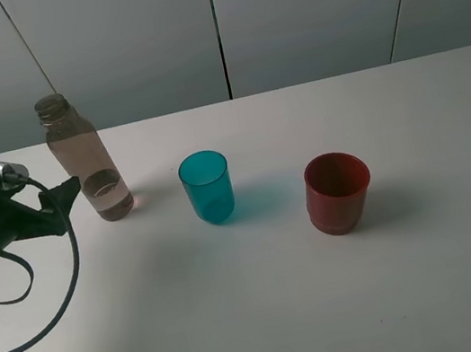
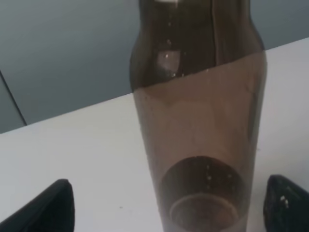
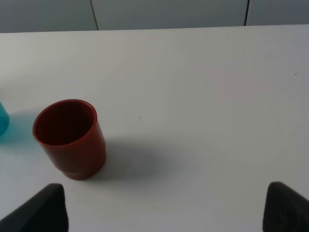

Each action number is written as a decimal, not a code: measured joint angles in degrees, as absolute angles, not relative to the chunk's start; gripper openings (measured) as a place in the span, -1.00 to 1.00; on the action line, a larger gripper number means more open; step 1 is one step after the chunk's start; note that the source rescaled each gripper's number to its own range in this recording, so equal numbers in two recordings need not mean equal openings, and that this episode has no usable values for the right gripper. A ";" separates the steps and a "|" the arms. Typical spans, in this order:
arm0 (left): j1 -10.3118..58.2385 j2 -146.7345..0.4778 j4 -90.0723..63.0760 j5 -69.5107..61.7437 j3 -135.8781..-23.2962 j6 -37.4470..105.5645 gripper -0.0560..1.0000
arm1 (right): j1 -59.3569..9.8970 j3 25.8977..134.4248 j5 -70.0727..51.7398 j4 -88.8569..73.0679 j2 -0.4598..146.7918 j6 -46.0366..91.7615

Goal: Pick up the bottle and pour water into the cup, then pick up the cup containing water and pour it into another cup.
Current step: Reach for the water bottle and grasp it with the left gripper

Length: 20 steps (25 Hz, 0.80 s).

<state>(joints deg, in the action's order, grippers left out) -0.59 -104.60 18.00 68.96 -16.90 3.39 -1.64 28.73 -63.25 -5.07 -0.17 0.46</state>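
Holding left hand [image 2: 170, 211] wide open just short of bottle [image 1: 88, 165], apparently not touching; holding right hand [image 3: 164, 209] open too, near red cup [image 3: 70, 137].

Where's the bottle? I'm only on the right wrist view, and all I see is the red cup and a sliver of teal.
Observer: In the high view the bottle stands upright, to the left of the teal cup.
Operator: Has the left arm got hold of it?
Observer: Not yet. The left jaws stand wide open, just short of the bottle.
Operator: Any water in it?
Observer: A little, only in the lowest part.
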 joint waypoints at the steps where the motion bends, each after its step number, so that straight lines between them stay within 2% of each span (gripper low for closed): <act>1: -0.59 -104.97 18.29 69.10 -17.65 3.50 1.00 | -1.64 28.73 -63.25 -5.07 -0.17 0.46; 11: -0.59 -110.73 25.70 69.12 -24.89 3.49 1.00 | -1.64 28.73 -63.25 -5.07 -0.17 0.46; 20: -0.27 -116.11 26.33 69.12 -30.15 3.49 1.00 | -1.64 28.73 -63.25 -5.07 -0.17 0.46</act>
<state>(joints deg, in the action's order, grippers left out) -0.27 -116.11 26.33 69.12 -30.15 3.49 -1.64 28.73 -63.25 -5.07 -0.17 0.46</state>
